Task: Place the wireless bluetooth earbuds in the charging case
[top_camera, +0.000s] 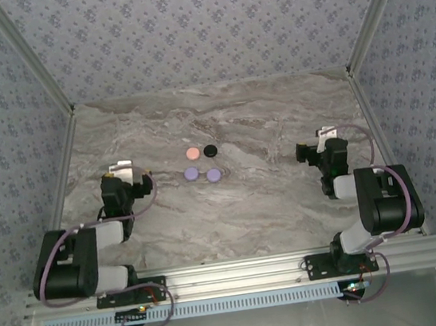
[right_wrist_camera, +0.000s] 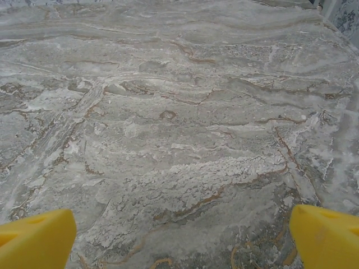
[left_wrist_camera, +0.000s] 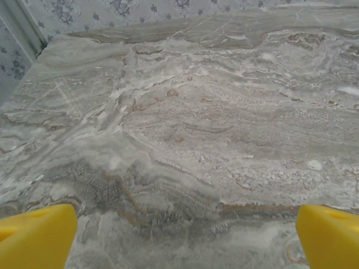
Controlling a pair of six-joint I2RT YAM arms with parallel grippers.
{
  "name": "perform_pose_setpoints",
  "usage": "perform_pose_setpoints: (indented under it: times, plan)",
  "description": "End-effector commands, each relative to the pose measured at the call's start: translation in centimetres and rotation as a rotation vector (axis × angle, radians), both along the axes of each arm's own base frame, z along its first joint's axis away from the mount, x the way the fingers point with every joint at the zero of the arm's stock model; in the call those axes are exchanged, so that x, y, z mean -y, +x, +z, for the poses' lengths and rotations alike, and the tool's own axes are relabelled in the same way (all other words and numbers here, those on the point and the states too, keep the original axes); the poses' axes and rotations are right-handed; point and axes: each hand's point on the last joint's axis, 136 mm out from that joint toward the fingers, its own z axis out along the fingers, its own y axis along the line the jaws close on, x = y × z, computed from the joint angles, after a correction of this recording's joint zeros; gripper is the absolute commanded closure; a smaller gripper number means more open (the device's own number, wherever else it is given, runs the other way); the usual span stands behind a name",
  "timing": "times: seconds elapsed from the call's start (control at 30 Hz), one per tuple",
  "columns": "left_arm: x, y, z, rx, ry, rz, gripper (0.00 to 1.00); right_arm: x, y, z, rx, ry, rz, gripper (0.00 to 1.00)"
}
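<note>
At table point(top_camera: 287, 202) centre: pink disc point(top_camera: 192, 153), black disc point(top_camera: 211, 150) and lavender discs point(top_camera: 193, 173) clustered, well apart from the walls point(top_camera: 3, 119). Earbuds too small to make out. Left gripper point(left_wrist_camera: 185, 235) and right gripper point(right_wrist_camera: 182, 238): fingers released, spread wide, bare marble ahead.

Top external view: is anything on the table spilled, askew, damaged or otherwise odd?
Nothing stands out. The pink disc, black disc and two lavender discs lie flat in a tidy square mid-table; the left arm and right arm flank them, jaws open.
</note>
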Motion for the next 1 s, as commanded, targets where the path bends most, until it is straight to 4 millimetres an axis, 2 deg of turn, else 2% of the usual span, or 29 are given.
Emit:
perform_pose_setpoints:
  times: [0.0,0.17,0.2,0.27,0.97]
  plan:
    - [-0.7,1.6,1.2,0.105,-0.076,-0.02,0.01,0.0,0.7,0.8,0.027,-0.012,0.013,0.0]
    - [-1.2,3.7,0.3,-0.014,-0.12,-0.023,0.01,-0.1,0.7,0.8,0.027,-0.017,0.011,0.0]
    - [-2.3,3.7,-0.1,-0.034,-0.135,0.032,0.01,-0.1,0.7,0.9,0.027,-0.021,0.012,0.0]
    - [-2.7,3.8,0.0,-0.031,-0.134,0.054,0.01,-0.3,0.7,0.8,0.023,-0.038,0.01,0.0]
    - [-2.5,3.8,0.0,-0.028,-0.106,0.069,0.01,-0.3,0.8,0.8,0.022,-0.039,0.01,0.0]
